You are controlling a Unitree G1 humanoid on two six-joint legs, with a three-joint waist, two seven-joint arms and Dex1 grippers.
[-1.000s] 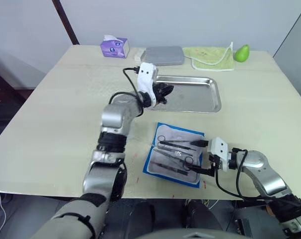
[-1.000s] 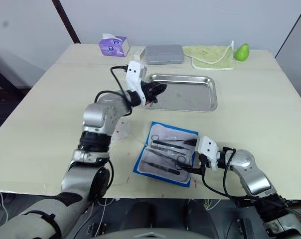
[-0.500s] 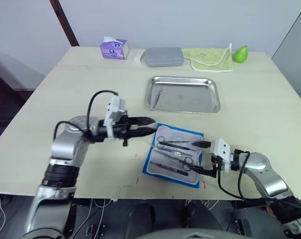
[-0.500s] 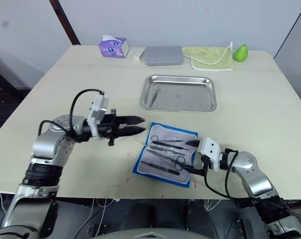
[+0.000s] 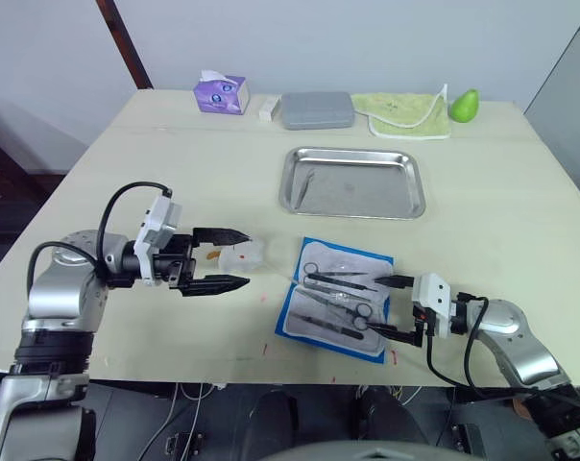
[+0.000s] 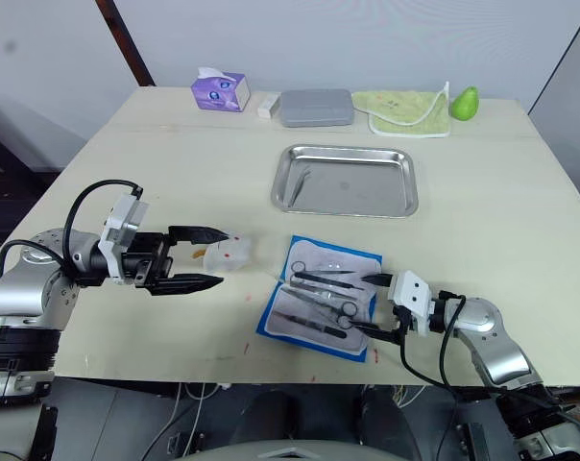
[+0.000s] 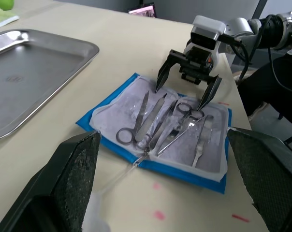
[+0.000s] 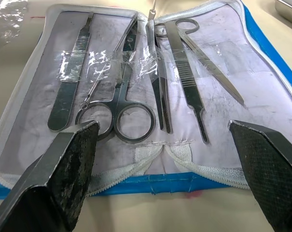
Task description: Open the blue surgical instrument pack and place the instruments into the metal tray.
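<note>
Black fingers of your left gripper (image 5: 223, 259) are spread wide and hold nothing; the arm lies low over the table (image 5: 127, 173), reaching sideways toward the pack. Just past those fingertips, nearly between them, sits a small crumpled piece of clear plastic (image 5: 240, 255) with a red speck on it.

Beyond that plastic, on the side away from the gripper, you have the blue pack (image 5: 336, 298) lying unzipped and flat, pale lining up. Scissors (image 8: 129, 104), forceps (image 8: 184, 77) and the other thin silver instruments (image 5: 333, 293) rest side by side on the lining under clear plastic strips.

Your right gripper (image 5: 391, 307) comes in low from the pack's opposite edge, forearm stretched flat near the table's front edge. Its fingers are parted too, tips just over the pack's near edge, straddling the ring handles without gripping anything.

Farther out from both grippers sits the metal tray (image 5: 415, 182), apart from the pack, with what looks like one thin silver tool (image 5: 307, 180) inside near its left end. Behind it along the back edge stand a purple tissue box (image 5: 221, 92), a grey case (image 5: 317, 109), a green cloth (image 5: 400, 110) and a green pear (image 5: 465, 103).
</note>
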